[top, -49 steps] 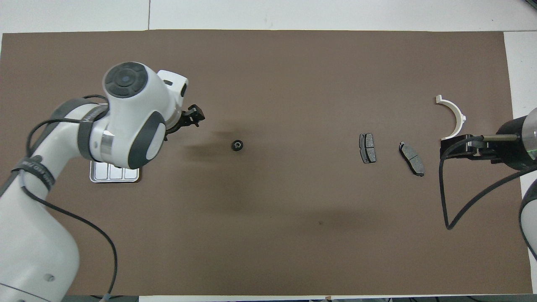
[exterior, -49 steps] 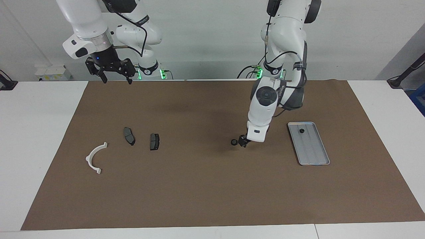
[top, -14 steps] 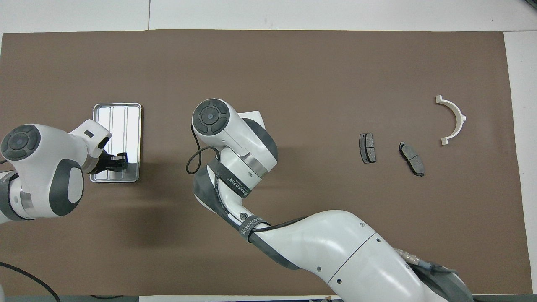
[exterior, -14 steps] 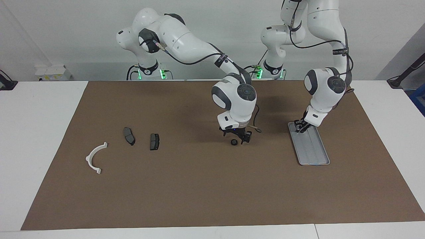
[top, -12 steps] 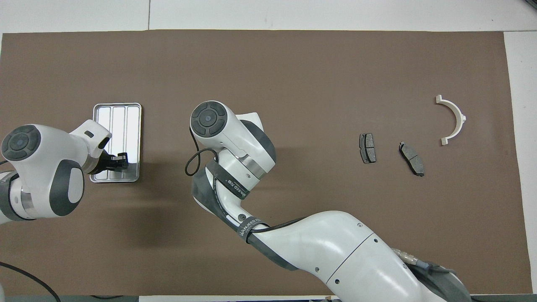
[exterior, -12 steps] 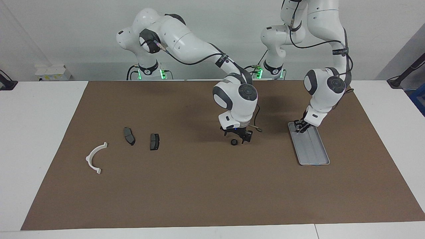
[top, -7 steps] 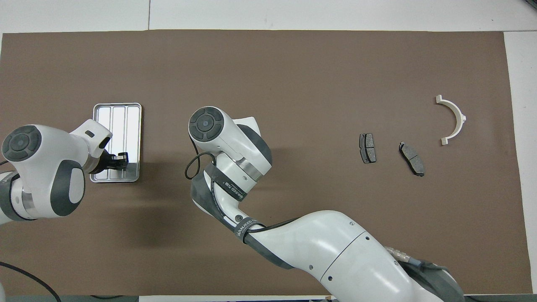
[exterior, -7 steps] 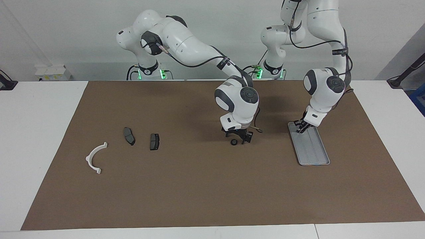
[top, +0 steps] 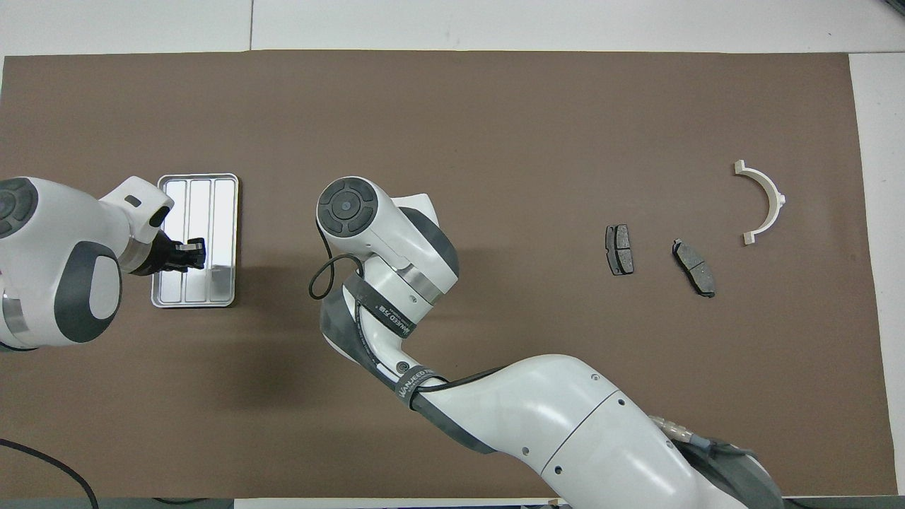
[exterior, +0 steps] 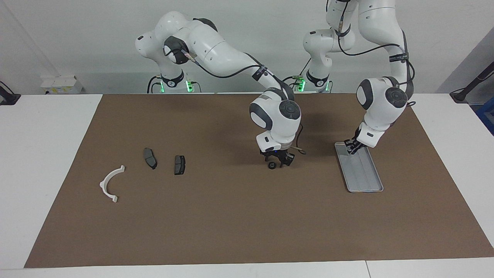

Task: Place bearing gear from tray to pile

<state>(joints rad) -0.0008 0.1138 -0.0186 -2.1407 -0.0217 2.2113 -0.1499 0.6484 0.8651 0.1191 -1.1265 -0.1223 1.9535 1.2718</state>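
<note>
Facing view: the small black ring-shaped bearing gear (exterior: 272, 165) lies on the brown-covered tabletop (exterior: 231, 224), just beside the right end effector (exterior: 278, 160); whether that one is spread or pinching cannot be told. The left end effector (exterior: 352, 148), pressed together, dips into the flat ridged silver-grey metal tray (exterior: 366, 189). The gear looks stiff, light and liable to roll, so it is best pinched across its rim

Overhead view: the right arm hides the gear. The pile, a white half-ring plastic bracket (top: 762, 201) and two dark grey pads (top: 619, 249), lies well apart from both end effectors
</note>
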